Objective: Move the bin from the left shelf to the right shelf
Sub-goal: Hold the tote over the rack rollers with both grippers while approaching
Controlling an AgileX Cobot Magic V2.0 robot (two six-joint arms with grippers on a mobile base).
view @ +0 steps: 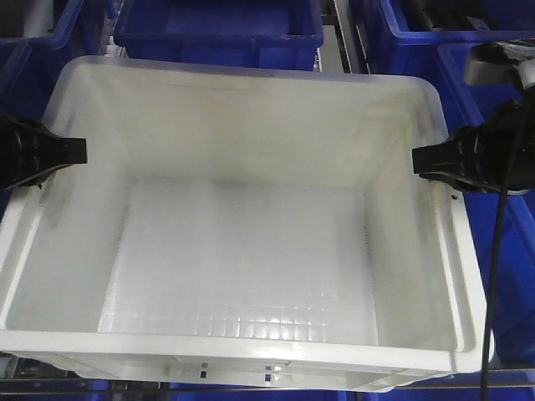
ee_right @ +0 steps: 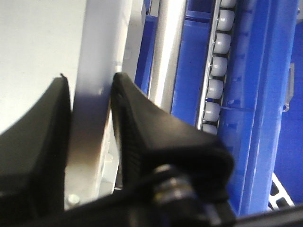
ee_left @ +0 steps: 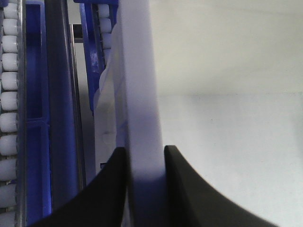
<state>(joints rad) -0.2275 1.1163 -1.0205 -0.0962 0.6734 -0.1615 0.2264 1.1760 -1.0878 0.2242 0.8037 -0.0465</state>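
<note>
The white bin (view: 251,251) fills the front view, empty, with its grid floor showing. My left gripper (view: 82,150) is shut on the left rim and my right gripper (view: 415,159) on the right rim. The left wrist view shows the thick white rim (ee_left: 137,94) pinched between the two black fingers of the left gripper (ee_left: 145,153). In the right wrist view the right gripper (ee_right: 90,82) clamps the rim (ee_right: 97,56) the same way. White roller wheels (ee_right: 220,61) in a grey frame run beside the bin; I cannot tell whether they belong to the right shelf.
Dark blue totes (view: 217,33) stand behind the bin and another at its right (view: 501,251). A roller lane (ee_left: 9,94) and a blue tote wall (ee_left: 35,94) lie left of the bin. A grey metal rail (ee_right: 165,61) runs close along its right side.
</note>
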